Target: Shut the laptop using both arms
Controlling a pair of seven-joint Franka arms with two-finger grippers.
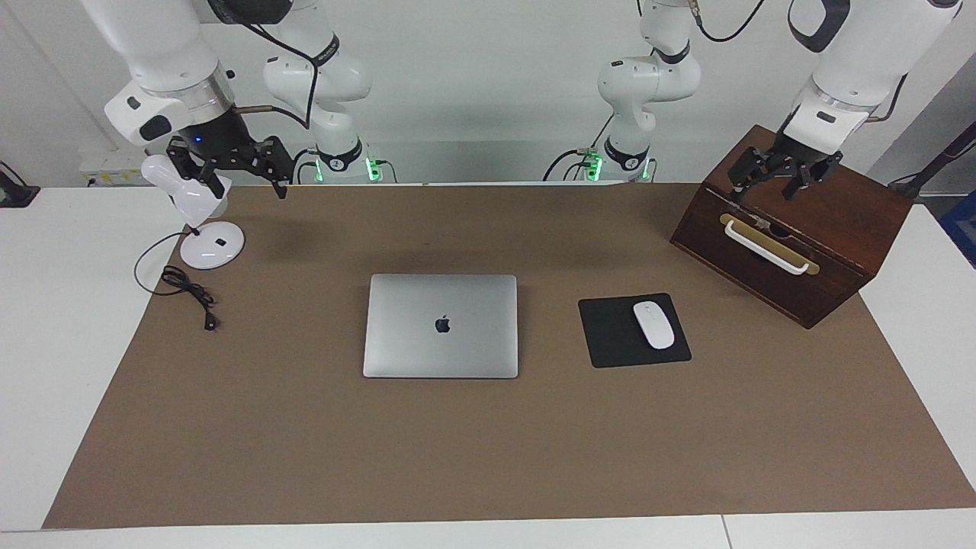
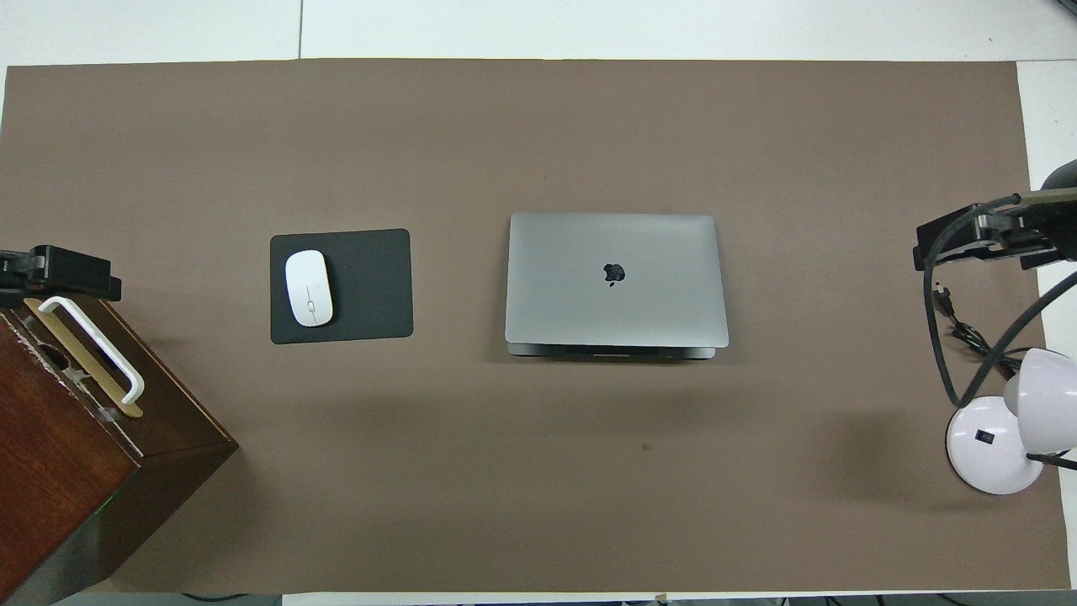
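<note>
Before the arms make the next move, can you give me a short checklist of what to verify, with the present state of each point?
1. Laptop lid down: ok, it lies flat, logo facing up.
2. Left gripper away from the laptop: ok, it hangs over the wooden box, jaws open, holding nothing.
3. Right gripper away from the laptop: ok, it is up beside the desk lamp, jaws open, holding nothing.
4. Mouse on the mouse pad: ok, beside the laptop, toward the left arm's end.
5. Lid fully latched: cannot tell; the overhead view shows the base edge below the lid.
</note>
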